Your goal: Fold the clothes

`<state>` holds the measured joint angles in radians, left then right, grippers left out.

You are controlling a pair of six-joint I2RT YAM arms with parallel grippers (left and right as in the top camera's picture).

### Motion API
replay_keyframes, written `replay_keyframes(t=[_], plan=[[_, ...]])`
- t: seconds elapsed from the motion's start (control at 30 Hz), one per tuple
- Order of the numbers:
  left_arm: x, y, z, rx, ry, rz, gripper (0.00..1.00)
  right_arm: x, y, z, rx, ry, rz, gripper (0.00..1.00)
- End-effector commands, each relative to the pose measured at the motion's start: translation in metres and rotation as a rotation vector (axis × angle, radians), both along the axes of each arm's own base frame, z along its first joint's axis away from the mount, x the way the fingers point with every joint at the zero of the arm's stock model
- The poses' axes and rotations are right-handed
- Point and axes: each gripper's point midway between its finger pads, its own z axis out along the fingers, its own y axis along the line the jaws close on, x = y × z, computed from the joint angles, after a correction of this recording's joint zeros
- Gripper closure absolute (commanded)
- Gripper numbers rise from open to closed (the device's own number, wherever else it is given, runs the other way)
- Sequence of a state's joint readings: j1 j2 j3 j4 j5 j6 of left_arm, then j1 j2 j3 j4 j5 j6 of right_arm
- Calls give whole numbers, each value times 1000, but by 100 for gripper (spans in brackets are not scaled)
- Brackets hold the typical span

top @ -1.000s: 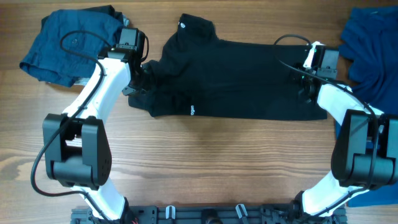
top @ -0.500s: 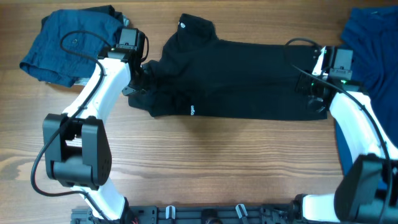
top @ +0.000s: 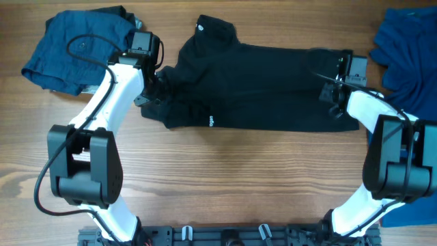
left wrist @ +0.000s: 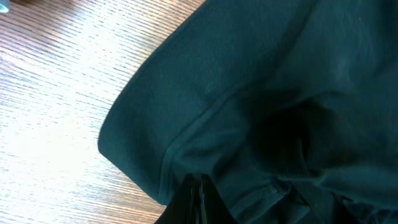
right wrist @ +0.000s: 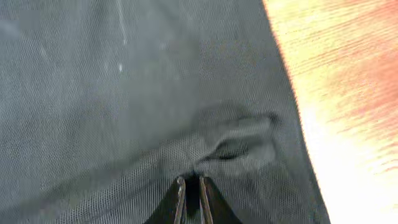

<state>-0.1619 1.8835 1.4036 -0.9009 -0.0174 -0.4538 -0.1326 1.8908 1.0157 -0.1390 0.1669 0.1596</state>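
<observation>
Soft, matte black shirt (top: 259, 85), fine-meshed knit up close, collar at far left, small white logo marks on collar and near hem. Spread lengthwise, left to right, across a pale wood-grain surface (top: 239, 178). Crumpled dark blue garment (top: 75, 48) at the far left corner; royal blue garment (top: 410, 55) bunched at the right edge. At the shirt's left end, left gripper (top: 151, 85) pressed together above a bunched sleeve fold. Near the shirt's right edge, right gripper (top: 334, 96) sliding over a small pucker of fabric, fingertips nearly touching.
</observation>
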Motion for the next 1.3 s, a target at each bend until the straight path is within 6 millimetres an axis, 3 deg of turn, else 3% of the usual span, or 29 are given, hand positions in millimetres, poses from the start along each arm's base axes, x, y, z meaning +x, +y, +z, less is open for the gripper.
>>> replay_keyframes(t=[0.0, 0.1, 0.17, 0.2, 0.27, 0.33, 0.4, 0.53, 0.57, 0.63, 0.7, 0.77, 0.83, 0.9, 0.97, 1.03, 1.1, 1.13, 1.2, 1.27], plan=[[-1, -7, -2, 7, 4, -20, 96, 2, -9, -3, -25, -16, -49, 91], [0, -7, -1, 6, -2, -22, 96, 14, -11, 4, -30, -75, -51, 91], [6, -9, 4, 1, -28, -22, 96, 22, -11, 24, -16, -109, -44, 88], [12, -10, 13, -3, -56, -24, 96, 28, -12, 48, 1, -140, -39, 87], [21, -17, 36, -6, -106, -61, 96, 29, -22, 76, 6, -174, -68, 85], [27, -28, 57, -3, -154, -131, 96, 24, -37, 99, 7, -197, -112, 85], [29, -42, 70, -9, -189, -167, 96, 11, -55, 110, -3, -195, -153, 85], [19, -59, 68, -27, -160, -147, 96, -22, -101, 104, -13, -132, -290, 80], [16, -63, 67, -27, -154, -144, 96, -31, -111, 101, 5, -124, -338, 70], [17, -62, 67, -12, -158, -136, 96, -38, -118, 98, 29, -109, -348, 64], [16, -49, 66, 15, -151, -46, 96, -38, -110, 94, 89, -105, -314, 59], [13, -33, 64, 10, -121, 60, 96, -29, -83, 92, 185, -107, -162, 56], [9, -16, 60, 1, -88, 146, 96, -26, -71, 91, 207, -100, -104, 46], [5, -12, 55, -41, -54, 171, 96, -26, -71, 91, 194, -95, -107, 34], [-4, -14, 43, -105, -2, 180, 93, -26, -71, 91, 195, -95, -110, 0], [-17, -21, 28, -149, 55, 127, 80, -26, -71, 91, 195, -95, -110, 0], [-28, -26, 13, -168, 89, 87, 54, -26, -71, 90, 196, -95, -111, 0], [-33, -28, 4, -174, 98, 82, 49, -26, -71, 91, 196, -95, -110, 0], [-36, -34, -9, -204, 97, 54, 49, -26, -71, 91, 195, -95, -110, 0], [-41, -42, -23, -243, 92, 10, 57, -26, -71, 91, 196, -95, -110, 0]])
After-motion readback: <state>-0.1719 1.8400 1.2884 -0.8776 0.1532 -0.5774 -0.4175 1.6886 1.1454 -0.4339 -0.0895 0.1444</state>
